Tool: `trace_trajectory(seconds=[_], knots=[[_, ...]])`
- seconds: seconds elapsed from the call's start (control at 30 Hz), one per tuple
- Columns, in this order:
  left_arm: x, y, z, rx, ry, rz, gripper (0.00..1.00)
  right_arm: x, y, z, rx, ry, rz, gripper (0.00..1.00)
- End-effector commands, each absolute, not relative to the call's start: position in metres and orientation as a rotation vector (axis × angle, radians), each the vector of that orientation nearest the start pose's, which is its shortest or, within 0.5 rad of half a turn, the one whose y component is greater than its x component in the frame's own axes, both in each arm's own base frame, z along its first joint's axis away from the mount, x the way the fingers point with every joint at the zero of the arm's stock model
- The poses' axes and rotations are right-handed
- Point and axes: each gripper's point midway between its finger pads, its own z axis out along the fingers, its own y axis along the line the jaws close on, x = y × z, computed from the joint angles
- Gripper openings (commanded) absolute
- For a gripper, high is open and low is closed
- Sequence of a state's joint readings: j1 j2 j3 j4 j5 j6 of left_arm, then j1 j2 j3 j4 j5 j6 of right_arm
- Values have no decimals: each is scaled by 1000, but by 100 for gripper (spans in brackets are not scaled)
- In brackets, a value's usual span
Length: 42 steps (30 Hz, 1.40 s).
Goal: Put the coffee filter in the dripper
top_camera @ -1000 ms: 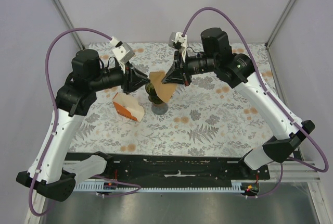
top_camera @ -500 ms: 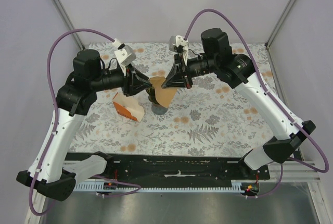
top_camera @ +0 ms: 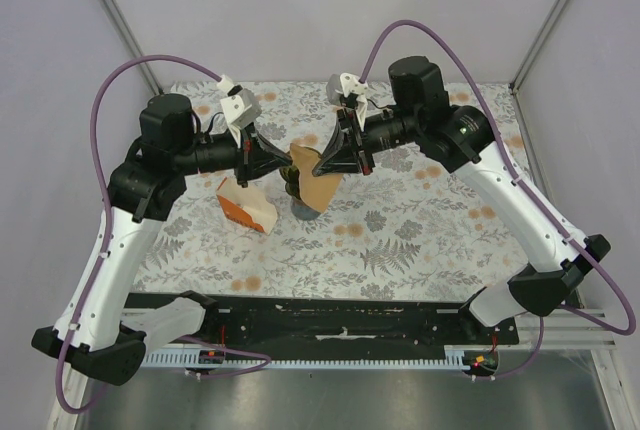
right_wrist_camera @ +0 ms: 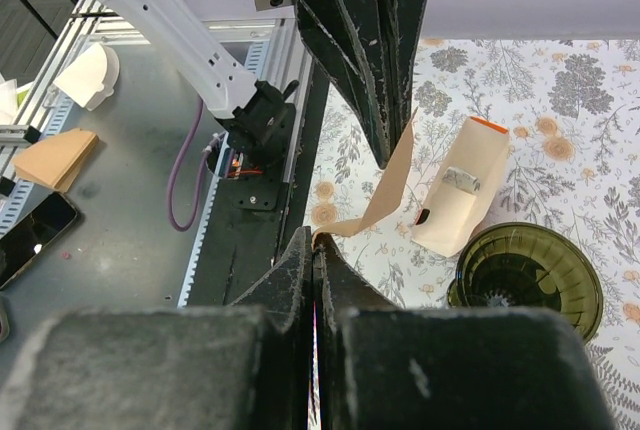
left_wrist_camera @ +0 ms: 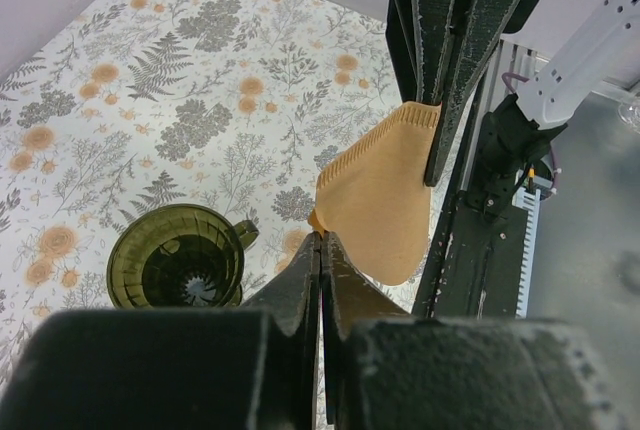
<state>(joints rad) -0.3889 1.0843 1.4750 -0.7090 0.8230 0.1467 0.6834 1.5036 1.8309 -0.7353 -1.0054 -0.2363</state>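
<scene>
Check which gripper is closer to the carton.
Left. The left gripper is just past the carton's far end; the right gripper is farther off, across the filter.

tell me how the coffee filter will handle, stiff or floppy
Probably floppy: the coffee filter looks like thin paper and bows between the left gripper and right gripper pinching its edges. Likely very light, hanging from two small pinches. It may tear if they pull apart.
</scene>
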Motion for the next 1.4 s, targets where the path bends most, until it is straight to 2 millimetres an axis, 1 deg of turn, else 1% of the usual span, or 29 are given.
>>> trace_trajectory(seconds=[0.0, 0.1, 0.17, 0.23, 0.33, 0.47, 0.57, 0.6, 0.67, 0.9, 1.0, 1.13, 1.23, 1.3, 1.37], knots=[[192, -221, 414, 1022, 1538, -992, 2, 188, 337, 414, -1438, 1344, 1259, 0], [192, -222, 411, 972, 1577, -1027, 2, 200, 340, 413, -1400, 1389, 1209, 0], [193, -222, 409, 913, 1619, -1052, 2, 214, 342, 410, -1357, 1438, 1161, 3], [194, -221, 407, 864, 1645, -1066, 2, 224, 343, 410, -1330, 1464, 1122, 3], [193, -220, 400, 839, 1673, -1088, 2, 226, 346, 411, -1332, 1458, 1129, 0], [193, -218, 399, 852, 1666, -1051, 2, 222, 345, 409, -1359, 1439, 1140, 0], [206, -208, 401, 845, 1661, -920, 2, 210, 343, 408, -1417, 1393, 1171, 0], [209, -205, 403, 870, 1640, -872, 2, 206, 342, 409, -1436, 1372, 1186, 0], [211, -203, 406, 892, 1623, -834, 2, 197, 341, 409, -1468, 1347, 1223, 0], [216, -200, 414, 945, 1570, -763, 2, 186, 340, 410, -1508, 1299, 1275, 0], [218, -199, 415, 967, 1563, -734, 2, 183, 338, 411, -1521, 1283, 1280, 0], [216, -200, 408, 996, 1571, -743, 2, 182, 336, 412, -1522, 1275, 1265, 0], [216, -197, 405, 992, 1591, -726, 2, 181, 334, 414, -1522, 1268, 1251, 0], [215, -197, 407, 986, 1599, -732, 10, 181, 333, 413, -1523, 1270, 1238, 0], [210, -197, 413, 985, 1592, -746, 23, 180, 331, 412, -1525, 1268, 1220, 0]])
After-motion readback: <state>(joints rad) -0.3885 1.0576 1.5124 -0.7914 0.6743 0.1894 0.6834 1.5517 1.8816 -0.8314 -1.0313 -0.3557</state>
